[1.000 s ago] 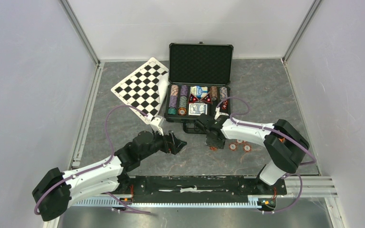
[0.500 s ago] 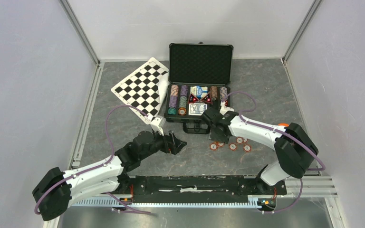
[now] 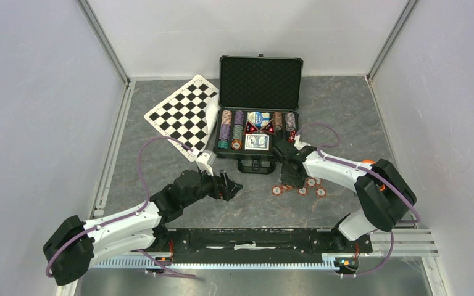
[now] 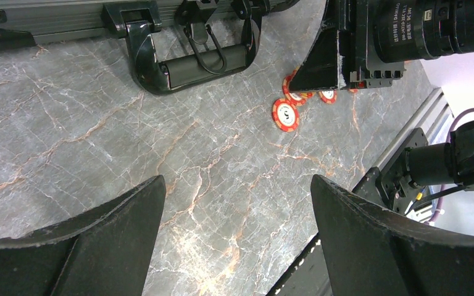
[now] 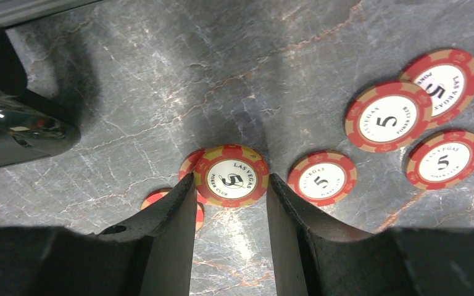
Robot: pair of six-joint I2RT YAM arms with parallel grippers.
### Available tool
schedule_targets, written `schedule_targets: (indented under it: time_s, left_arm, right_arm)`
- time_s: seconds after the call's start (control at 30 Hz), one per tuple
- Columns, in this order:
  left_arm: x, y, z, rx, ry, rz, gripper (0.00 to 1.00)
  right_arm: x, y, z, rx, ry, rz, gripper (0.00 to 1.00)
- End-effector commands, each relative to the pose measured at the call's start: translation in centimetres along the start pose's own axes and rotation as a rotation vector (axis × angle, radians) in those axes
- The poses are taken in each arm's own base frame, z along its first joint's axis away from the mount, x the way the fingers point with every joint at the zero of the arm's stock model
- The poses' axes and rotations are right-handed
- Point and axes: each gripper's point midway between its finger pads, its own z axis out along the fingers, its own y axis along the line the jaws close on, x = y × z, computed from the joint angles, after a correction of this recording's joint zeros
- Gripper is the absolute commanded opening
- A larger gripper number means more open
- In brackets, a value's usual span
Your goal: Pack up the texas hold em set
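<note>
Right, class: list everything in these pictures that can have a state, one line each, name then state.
case, open, lid standing up.
left gripper, open, empty, over the table.
right gripper, shut on a red chip.
red chip, held, low among the others.
loose chips, flat on the table, outside the case.
checkered board, unfolded, one edge curled over.

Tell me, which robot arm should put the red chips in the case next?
Right. The right pincer grips a red chip, with the other loose chips close by. The left pincer hangs open and empty over bare table, away from them.
</note>
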Motion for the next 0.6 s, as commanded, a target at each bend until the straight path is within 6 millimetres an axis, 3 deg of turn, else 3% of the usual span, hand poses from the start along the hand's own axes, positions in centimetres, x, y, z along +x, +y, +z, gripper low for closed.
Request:
schedule_targets:
  time_s: [0.0, 0.37, 0.57]
  left_arm:
    - [-1.01, -0.63, 0.18, 0.034, -0.037, 0.037, 0.93]
    - [-1.07, -0.67, 0.24, 0.035, -0.039, 0.036, 0.93]
    - [-1.03, -0.64, 0.23, 0.035, -0.038, 0.039, 0.93]
  right_arm:
    - [-0.04, 1.25, 0.19, -0.061, 0.005, -0.01, 0.32]
    - [0.63, 0.94, 0.05, -0.071, 0.019, -0.006, 0.39]
    - [0.71, 1.26, -0.01, -0.088, 0.023, -0.012, 0.56]
